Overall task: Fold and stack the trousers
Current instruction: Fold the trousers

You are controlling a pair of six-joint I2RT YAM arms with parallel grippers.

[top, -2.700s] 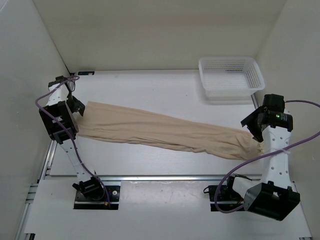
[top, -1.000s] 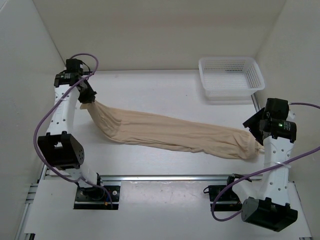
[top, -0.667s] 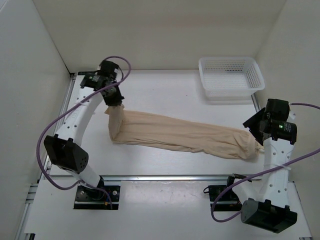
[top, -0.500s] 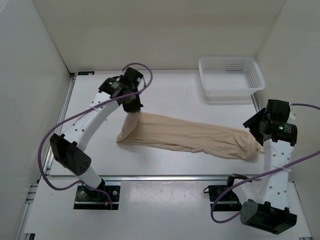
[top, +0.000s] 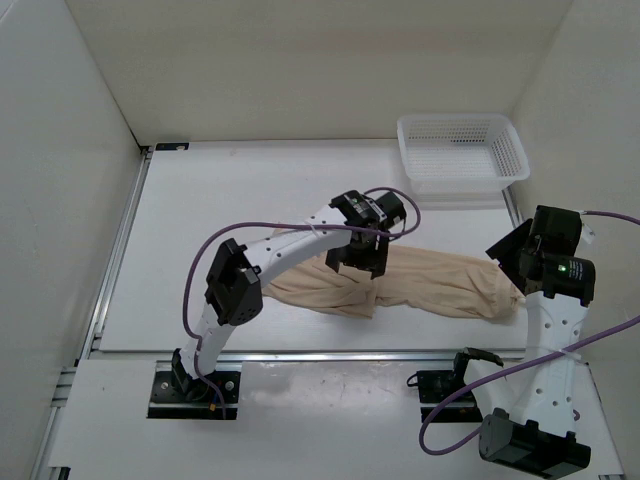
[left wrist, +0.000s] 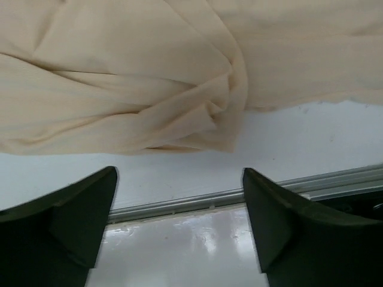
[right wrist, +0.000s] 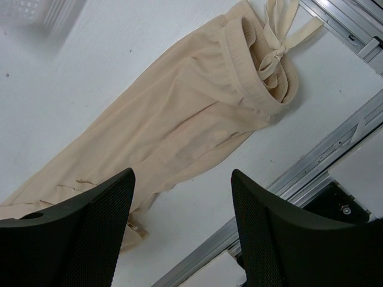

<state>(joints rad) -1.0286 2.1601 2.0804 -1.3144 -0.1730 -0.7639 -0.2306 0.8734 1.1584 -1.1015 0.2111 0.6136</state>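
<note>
1. White walls close in my space at 9, 12 and 3 o'clock. They are plain and matte.
2. The worktop is white and smooth, with a faint sheen and a few dark specks. An aluminium rail runs along its 6 o'clock edge, and past it lies a glossier white strip.
3. The trousers lie on the worktop from the centre out toward 4 o'clock. They are beige, thin and wrinkled. At the centre the leg end is doubled over into a bunched heap. The waistband sits at the 4 o'clock end, close to the rail.
4. A white mesh basket stands in the 1 o'clock corner, well apart from the trousers.
5. My left claw is over the bunched heap at the centre. It is released, with its jaws spread wide and nothing between them. In my left wrist view the folded cloth lies just beyond the fingertips, and bare worktop and rail show between them.
6. My right claw hovers above the waistband end at 4 o'clock. It is also released, with jaws apart, and clear of the cloth.
7. A drawstring is tied in a bow at the waistband opening.
</note>
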